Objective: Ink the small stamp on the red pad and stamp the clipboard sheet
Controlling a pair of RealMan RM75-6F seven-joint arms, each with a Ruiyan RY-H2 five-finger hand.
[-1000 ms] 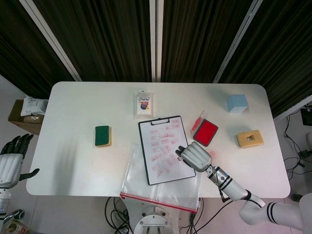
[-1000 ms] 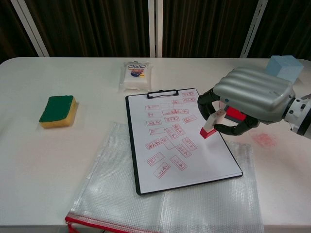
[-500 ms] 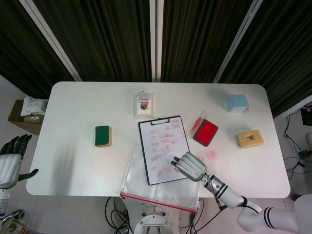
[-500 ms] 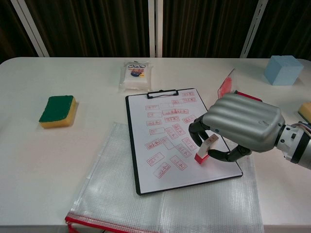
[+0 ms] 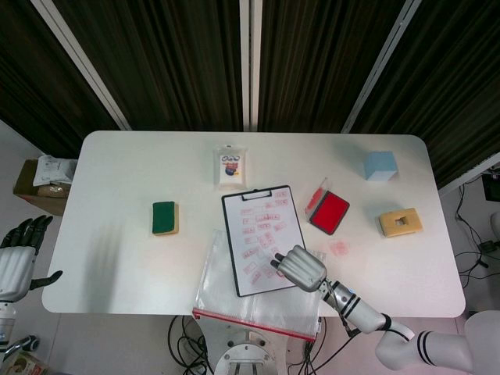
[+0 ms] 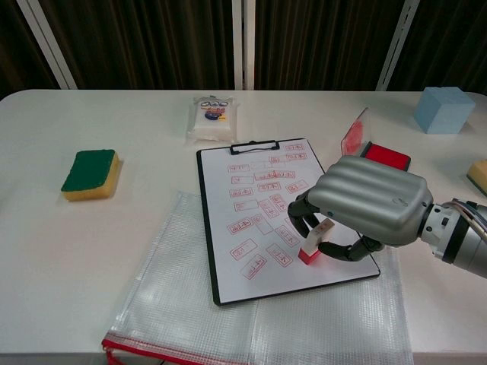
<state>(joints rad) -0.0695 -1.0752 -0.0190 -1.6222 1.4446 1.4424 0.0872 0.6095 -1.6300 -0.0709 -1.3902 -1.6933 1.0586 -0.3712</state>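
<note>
The right hand (image 6: 365,211) pinches the small stamp (image 6: 312,246), its red base seemingly touching the clipboard sheet (image 6: 262,190) near the lower right edge. The red pad (image 6: 384,157) lies open just beyond the clipboard's right edge. The left hand (image 5: 17,254) hangs off the surface's (image 6: 114,122) left edge, fingers apart, holding nothing.

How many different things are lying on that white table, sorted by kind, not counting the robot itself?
Sponges: 2, green-topped and orange
Clipboard with sheet: 1
Small stamp: 1
Red ink pad: 1
Blue block: 1
Wipes packet: 1
Clear mesh pouch: 1
Total: 8
</note>
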